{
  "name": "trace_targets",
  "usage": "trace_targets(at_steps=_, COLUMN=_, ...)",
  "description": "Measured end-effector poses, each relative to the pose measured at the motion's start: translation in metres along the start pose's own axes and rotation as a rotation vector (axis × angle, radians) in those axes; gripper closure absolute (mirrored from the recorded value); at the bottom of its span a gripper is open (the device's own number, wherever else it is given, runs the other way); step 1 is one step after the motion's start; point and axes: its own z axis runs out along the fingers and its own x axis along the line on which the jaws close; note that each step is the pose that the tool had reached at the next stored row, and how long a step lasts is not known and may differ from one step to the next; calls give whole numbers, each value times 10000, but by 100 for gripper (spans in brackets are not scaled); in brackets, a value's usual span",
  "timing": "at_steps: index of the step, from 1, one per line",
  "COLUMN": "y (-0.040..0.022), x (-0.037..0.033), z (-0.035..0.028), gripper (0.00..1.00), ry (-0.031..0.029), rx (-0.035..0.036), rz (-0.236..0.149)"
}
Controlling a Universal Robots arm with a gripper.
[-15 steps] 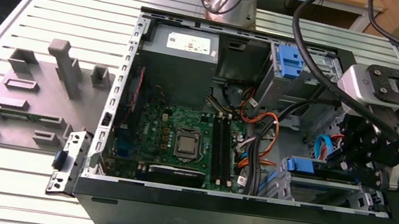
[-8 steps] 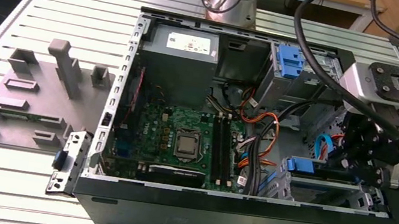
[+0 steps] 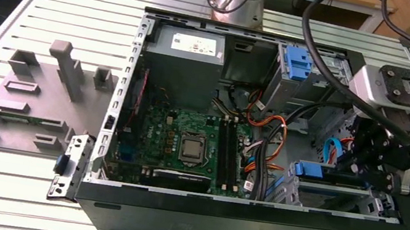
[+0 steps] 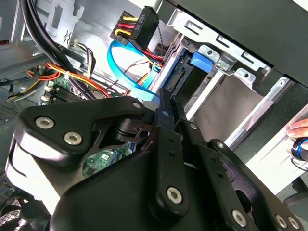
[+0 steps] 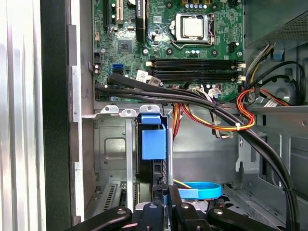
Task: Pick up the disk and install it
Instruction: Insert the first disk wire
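The slatted worktop carries an open computer case. Inside it, at the exterior view's right, hangs the end effector, its fingers closed together. Their tips are at the near end of the disk, which stands on edge in a drive cage slot.

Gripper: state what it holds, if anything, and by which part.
The gripper pinches the disk by the narrow end nearest it, opposite the blue bracket's tab; the disk stands on edge in the drive cage.
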Motion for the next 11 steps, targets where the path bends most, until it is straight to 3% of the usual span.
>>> trace_targets(at_steps=11, y=0, x=12, z=18, gripper=84, ry=-7, rx=0, rz=0)
